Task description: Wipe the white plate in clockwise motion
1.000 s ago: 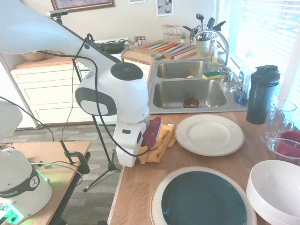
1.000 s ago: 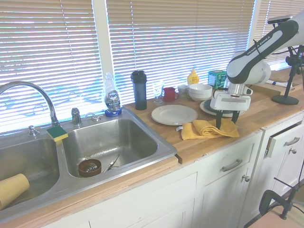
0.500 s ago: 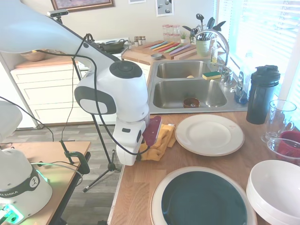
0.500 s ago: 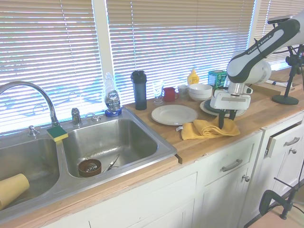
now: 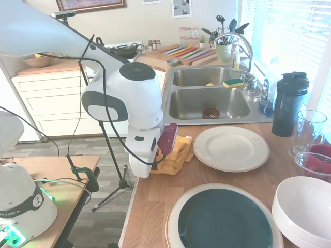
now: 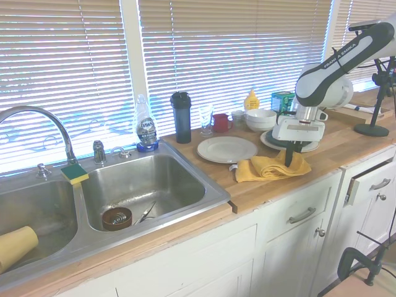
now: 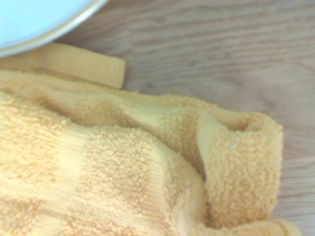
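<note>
The white plate (image 5: 231,148) (image 6: 227,149) lies flat on the wooden counter, with a small reddish mark near its far rim. A crumpled yellow towel (image 5: 176,153) (image 6: 265,167) lies beside it toward the counter's front edge, its near end pulled up slightly. My gripper (image 6: 289,158) points straight down, shut on that raised end of the towel. In the first exterior view the arm's wrist hides the fingers. The wrist view is filled by the towel (image 7: 123,162), with the plate's rim (image 7: 44,37) at one corner.
A larger plate with a dark teal centre (image 5: 225,219) and stacked white bowls (image 5: 305,209) (image 6: 261,119) sit beyond the gripper. A black bottle (image 5: 289,103), a glass (image 5: 309,132) and a red cup (image 6: 221,122) stand by the window. The steel sink (image 6: 142,185) adjoins the plate.
The gripper's fingers have come together on the towel, and the arm has risen a little, drawing the towel's end up. The plate has not moved.
</note>
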{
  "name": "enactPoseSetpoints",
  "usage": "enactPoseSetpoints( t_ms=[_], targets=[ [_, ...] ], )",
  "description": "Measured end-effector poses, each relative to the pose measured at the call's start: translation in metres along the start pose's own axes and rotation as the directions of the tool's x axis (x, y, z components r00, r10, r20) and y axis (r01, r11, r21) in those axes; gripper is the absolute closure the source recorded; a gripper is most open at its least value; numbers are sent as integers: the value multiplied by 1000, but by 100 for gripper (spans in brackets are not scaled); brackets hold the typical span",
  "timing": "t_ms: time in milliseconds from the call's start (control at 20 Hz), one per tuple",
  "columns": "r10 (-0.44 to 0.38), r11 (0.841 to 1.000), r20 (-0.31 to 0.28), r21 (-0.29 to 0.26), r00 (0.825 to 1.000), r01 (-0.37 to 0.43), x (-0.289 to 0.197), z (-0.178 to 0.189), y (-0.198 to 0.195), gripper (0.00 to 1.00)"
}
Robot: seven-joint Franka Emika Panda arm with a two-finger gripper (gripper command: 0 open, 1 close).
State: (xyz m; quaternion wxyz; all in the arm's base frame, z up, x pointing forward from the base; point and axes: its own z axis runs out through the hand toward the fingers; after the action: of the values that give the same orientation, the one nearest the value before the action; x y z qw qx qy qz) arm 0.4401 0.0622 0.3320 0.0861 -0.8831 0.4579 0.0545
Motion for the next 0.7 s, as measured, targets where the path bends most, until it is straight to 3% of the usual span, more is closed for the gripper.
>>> enactPoseSetpoints(
  t_ms=[300, 700],
  targets=[
    [-12, 1000, -32, 20, 999, 12, -11, -19, -17, 100],
    [-4, 998, -67, 60, 998, 8, -20, -78, -61, 100]
  ],
)
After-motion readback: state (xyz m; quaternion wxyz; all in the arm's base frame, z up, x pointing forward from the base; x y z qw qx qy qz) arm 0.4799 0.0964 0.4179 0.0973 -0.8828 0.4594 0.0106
